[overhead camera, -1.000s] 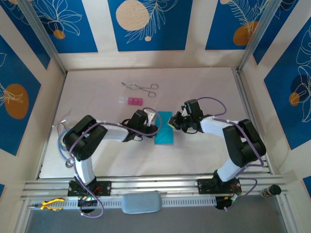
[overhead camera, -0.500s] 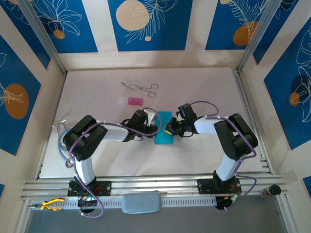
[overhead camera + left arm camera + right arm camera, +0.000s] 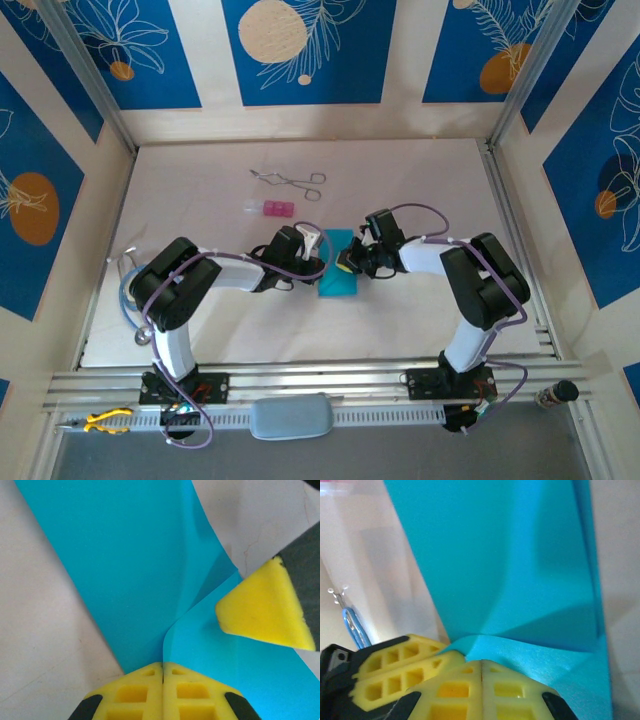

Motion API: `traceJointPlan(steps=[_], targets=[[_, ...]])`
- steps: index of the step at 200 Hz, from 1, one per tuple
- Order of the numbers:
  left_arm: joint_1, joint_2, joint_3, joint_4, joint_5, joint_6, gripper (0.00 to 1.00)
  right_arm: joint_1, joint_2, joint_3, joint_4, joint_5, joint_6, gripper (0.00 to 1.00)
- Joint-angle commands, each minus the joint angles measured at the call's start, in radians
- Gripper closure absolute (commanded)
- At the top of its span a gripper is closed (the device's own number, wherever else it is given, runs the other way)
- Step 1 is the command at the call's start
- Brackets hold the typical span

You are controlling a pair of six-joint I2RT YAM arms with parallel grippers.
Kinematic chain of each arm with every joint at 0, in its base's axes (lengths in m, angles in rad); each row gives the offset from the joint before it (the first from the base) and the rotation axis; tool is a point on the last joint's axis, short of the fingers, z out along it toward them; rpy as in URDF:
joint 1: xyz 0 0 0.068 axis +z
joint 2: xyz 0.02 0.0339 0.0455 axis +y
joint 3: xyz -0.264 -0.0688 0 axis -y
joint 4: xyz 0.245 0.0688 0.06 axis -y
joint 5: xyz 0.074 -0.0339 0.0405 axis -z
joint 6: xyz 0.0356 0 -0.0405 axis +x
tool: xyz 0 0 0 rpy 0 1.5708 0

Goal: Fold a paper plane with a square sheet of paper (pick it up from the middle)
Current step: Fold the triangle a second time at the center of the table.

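Note:
The square sheet of paper [image 3: 337, 268], cyan-blue, lies mid-table folded into a narrow strip with one flap raised [image 3: 150, 570] [image 3: 510, 565]. My left gripper [image 3: 318, 256] is at its left edge; the jaws are pressed together with the flap's edge running into their seam [image 3: 163, 664]. My right gripper [image 3: 348, 264] is shut, and its tip [image 3: 481, 662] rests against the paper's right side, where the sheet bulges up. The two tips nearly meet: the right fingertip [image 3: 260, 610] shows in the left wrist view, the left fingers [image 3: 395, 667] in the right wrist view. The paper plane is out of view.
A small pink block [image 3: 272, 208] and metal forceps [image 3: 290, 180] lie behind the paper toward the far left. A blue stethoscope lies at the table's left edge. Patterned walls close the table on three sides.
The right gripper has come down a little at the paper's right edge, close to the left gripper. The left arm and the paper have stayed put.

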Motion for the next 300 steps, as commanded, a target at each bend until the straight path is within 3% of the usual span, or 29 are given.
traceJointPlan(steps=[1,74,102,135,184,200,239,300], targets=[[0.013,0.004,0.001,-0.065,0.013,0.012,1.0,0.004,0.034,0.007,-0.006,-0.002,-0.012,1.0],[0.012,-0.025,0.014,-0.08,0.018,-0.008,1.0,0.01,0.057,-0.07,0.005,0.055,-0.006,1.0],[0.013,-0.102,0.048,-0.161,0.018,-0.011,0.74,0.014,0.062,-0.068,0.005,0.055,-0.008,1.0],[0.016,-0.196,0.061,-0.248,-0.002,-0.056,0.71,0.014,0.063,-0.063,-0.001,0.055,-0.011,1.0],[0.013,-0.155,0.115,-0.279,0.283,-0.205,0.94,0.014,0.053,-0.058,-0.02,0.063,-0.015,1.0],[0.007,-0.126,0.123,-0.265,0.346,-0.233,0.97,0.014,0.051,-0.057,-0.026,0.065,-0.015,1.0],[0.004,-0.055,0.17,-0.303,0.426,-0.243,0.99,0.013,0.048,-0.05,-0.04,0.067,-0.016,1.0],[-0.002,0.013,0.222,-0.41,0.406,-0.219,0.99,0.016,0.055,-0.039,-0.053,0.067,-0.017,1.0]])
